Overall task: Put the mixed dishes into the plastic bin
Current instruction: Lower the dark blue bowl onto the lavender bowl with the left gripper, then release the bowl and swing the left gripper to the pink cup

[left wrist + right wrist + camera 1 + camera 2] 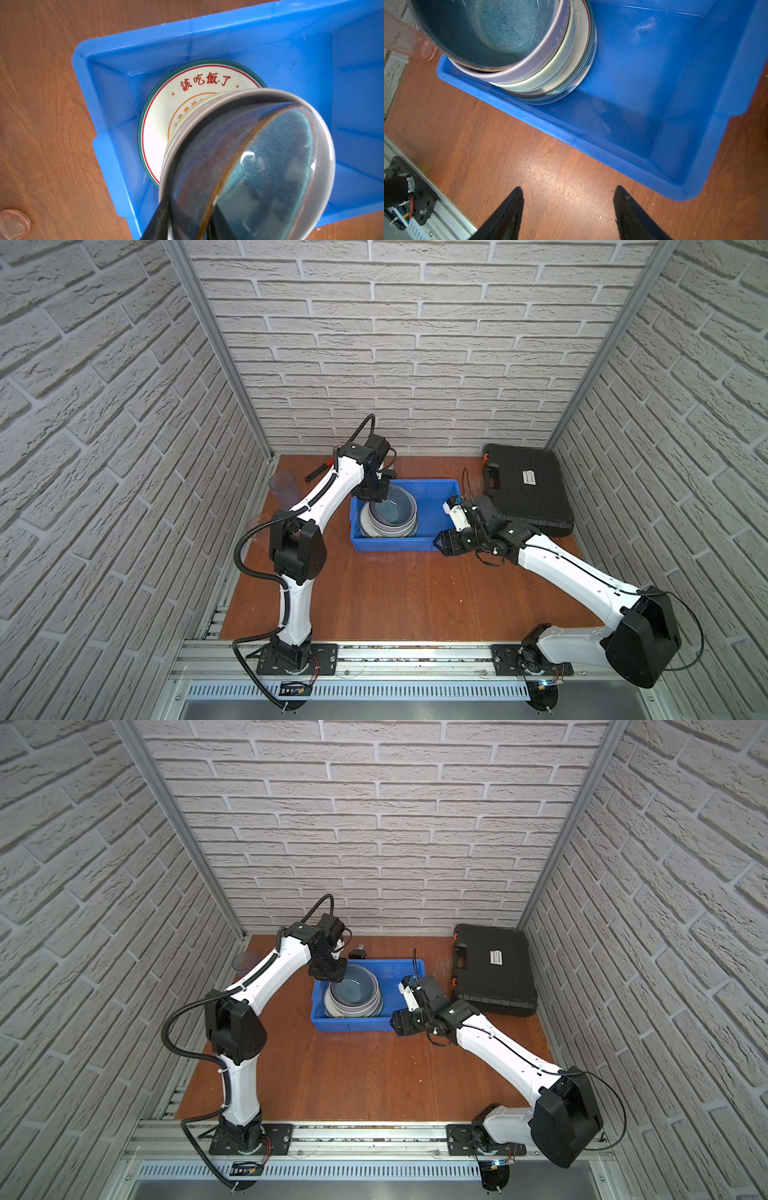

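Straddling the rim of the glossy dark blue bowl (270,166), left gripper (189,209) is cropped, grip unclear; right gripper (568,188) gapes empty.

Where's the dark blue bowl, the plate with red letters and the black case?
dark blue bowl (492,31): right wrist view, on its speckled inside.
plate with red letters (158,133): left wrist view, on its white face.
black case (536,502): a top view, on its lid.

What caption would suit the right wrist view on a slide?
Right gripper, fingers open, over the table beside the blue bin of stacked bowls and plates.
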`<state>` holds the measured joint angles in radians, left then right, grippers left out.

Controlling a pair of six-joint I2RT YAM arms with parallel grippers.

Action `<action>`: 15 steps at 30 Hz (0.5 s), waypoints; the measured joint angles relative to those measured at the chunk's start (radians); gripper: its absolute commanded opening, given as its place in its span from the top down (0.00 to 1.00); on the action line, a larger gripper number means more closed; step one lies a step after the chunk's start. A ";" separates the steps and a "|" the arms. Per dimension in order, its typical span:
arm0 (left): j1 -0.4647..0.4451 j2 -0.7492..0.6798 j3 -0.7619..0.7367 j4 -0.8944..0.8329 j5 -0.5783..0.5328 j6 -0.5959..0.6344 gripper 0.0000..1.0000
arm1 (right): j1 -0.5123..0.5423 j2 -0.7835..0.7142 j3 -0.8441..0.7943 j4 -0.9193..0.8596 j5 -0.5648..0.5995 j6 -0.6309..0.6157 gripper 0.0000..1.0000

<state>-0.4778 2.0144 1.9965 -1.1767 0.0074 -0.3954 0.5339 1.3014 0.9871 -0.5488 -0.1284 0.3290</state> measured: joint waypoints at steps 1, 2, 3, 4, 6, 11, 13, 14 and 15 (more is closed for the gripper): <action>0.000 -0.003 0.000 -0.001 0.000 0.000 0.67 | 0.000 0.000 0.000 0.000 0.000 0.000 0.30; 0.000 -0.008 0.000 -0.002 -0.001 0.000 0.67 | 0.000 0.000 0.000 0.000 0.000 0.000 0.30; 0.000 -0.012 0.000 -0.002 -0.002 0.000 0.67 | 0.000 0.000 0.000 0.000 0.000 0.000 0.30; 0.000 -0.018 0.000 -0.003 -0.003 0.000 0.67 | 0.000 0.000 0.000 0.000 0.000 0.001 0.30; 0.000 -0.029 0.000 -0.003 -0.005 0.000 0.67 | 0.000 0.000 0.000 0.000 0.000 0.001 0.30; -0.002 -0.052 0.000 -0.005 -0.010 0.000 0.66 | 0.000 0.000 0.000 0.000 0.000 0.001 0.30; -0.002 -0.060 0.000 -0.006 -0.015 0.000 0.66 | 0.000 0.000 0.000 0.000 0.000 0.001 0.30; -0.002 -0.064 0.000 -0.006 -0.021 0.000 0.65 | 0.000 0.000 0.000 0.000 0.000 0.001 0.30; -0.002 -0.071 -0.001 -0.006 -0.030 0.000 0.63 | 0.000 0.000 0.000 0.000 0.000 0.001 0.30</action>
<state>-0.4793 1.9434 1.9953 -1.1828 -0.0223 -0.3950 0.5339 1.3014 0.9871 -0.5488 -0.1287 0.3298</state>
